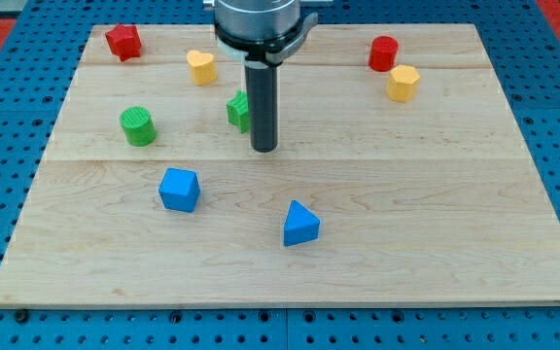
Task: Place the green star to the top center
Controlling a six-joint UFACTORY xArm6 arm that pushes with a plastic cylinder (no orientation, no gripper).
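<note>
The green star [237, 110] lies on the wooden board [290, 262], left of centre in the upper half, and the rod hides its right side. My tip [263, 148] rests on the board just to the star's lower right, close to it or touching it. The rod stands upright and its mount is at the view's top centre.
A red star [122, 42] at the top left, a yellow heart [200, 66] above the green star, a green cylinder [137, 126] at left, a blue cube [179, 190], a blue triangular block [299, 225], a red cylinder [383, 52], a yellow hexagonal block [402, 83].
</note>
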